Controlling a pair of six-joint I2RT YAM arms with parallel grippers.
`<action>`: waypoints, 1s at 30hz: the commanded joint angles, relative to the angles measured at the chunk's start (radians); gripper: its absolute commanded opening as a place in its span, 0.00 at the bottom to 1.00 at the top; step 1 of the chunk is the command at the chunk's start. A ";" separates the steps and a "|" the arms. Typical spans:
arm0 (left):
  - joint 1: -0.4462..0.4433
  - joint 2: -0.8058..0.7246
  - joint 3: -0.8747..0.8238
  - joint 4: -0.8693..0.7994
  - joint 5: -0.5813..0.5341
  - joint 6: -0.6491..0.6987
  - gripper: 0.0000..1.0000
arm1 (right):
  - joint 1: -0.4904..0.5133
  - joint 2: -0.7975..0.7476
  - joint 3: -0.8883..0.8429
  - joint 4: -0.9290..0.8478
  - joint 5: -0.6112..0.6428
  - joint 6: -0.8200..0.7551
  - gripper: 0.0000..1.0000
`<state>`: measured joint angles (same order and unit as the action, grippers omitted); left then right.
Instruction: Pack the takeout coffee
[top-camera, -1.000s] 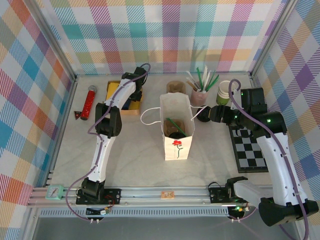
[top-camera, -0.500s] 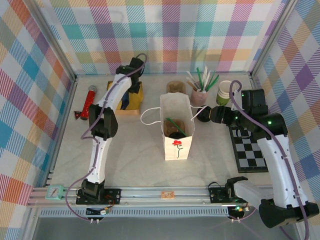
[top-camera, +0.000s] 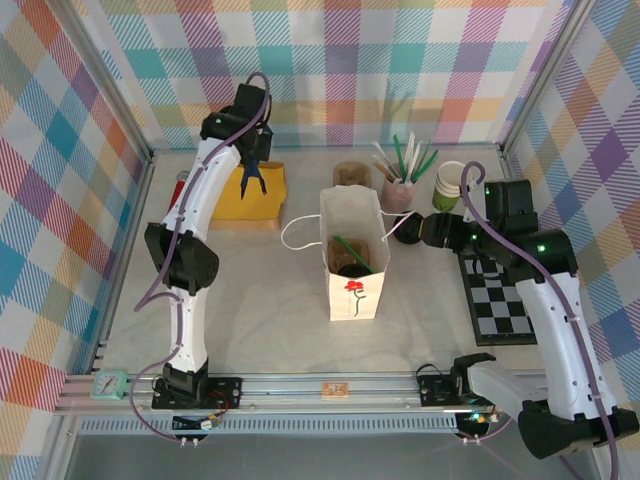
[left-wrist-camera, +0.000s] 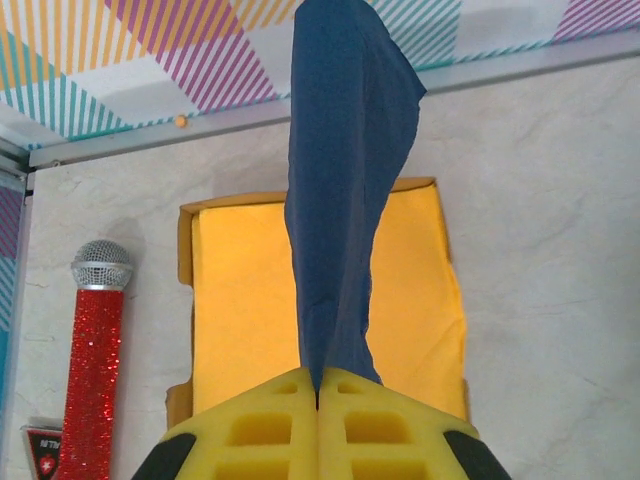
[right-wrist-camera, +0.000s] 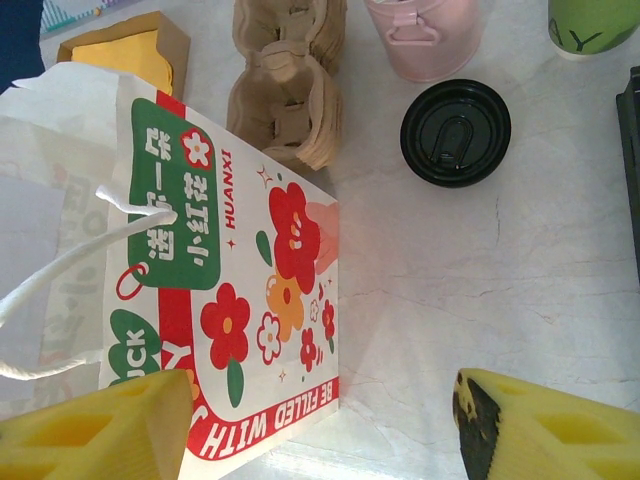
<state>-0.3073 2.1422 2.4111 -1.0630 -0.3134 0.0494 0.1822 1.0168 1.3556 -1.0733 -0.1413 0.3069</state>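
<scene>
A white flowered paper bag (top-camera: 352, 250) stands open mid-table, and its side shows in the right wrist view (right-wrist-camera: 230, 250). Inside it lie a dark round shape (top-camera: 347, 264) and a green straw; I cannot tell whether that shape is the takeout coffee. A round black lid (right-wrist-camera: 455, 132) sits on the table right of the bag, with no cup side showing under it. My right gripper (top-camera: 408, 228) (right-wrist-camera: 320, 420) is open beside the bag, holding nothing. My left gripper (top-camera: 250, 165) (left-wrist-camera: 318, 385) is shut on a blue napkin (left-wrist-camera: 345, 180) that hangs above the yellow napkin box (top-camera: 250, 198).
Brown cup carriers (top-camera: 352, 175), a pink bucket of straws (top-camera: 400, 190) and stacked green cups (top-camera: 452, 185) line the back. A checkered mat (top-camera: 500, 295) lies at the right. A red microphone (left-wrist-camera: 95, 360) lies left of the box.
The left arm rose up and back from the box, and its jaws closed on the blue napkin and lifted it. The right arm has barely moved.
</scene>
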 joint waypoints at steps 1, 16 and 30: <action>-0.006 -0.070 0.000 0.015 0.071 -0.034 0.02 | -0.005 -0.021 0.002 0.009 -0.021 0.004 0.69; -0.006 -0.382 -0.252 0.338 0.460 -0.114 0.02 | -0.006 -0.035 -0.015 0.010 -0.023 0.009 0.69; -0.006 -0.611 -0.710 1.101 0.863 -0.383 0.01 | -0.006 -0.062 -0.025 0.003 -0.016 0.009 0.69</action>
<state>-0.3073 1.5761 1.7485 -0.2077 0.4454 -0.2283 0.1822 0.9730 1.3415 -1.0737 -0.1440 0.3069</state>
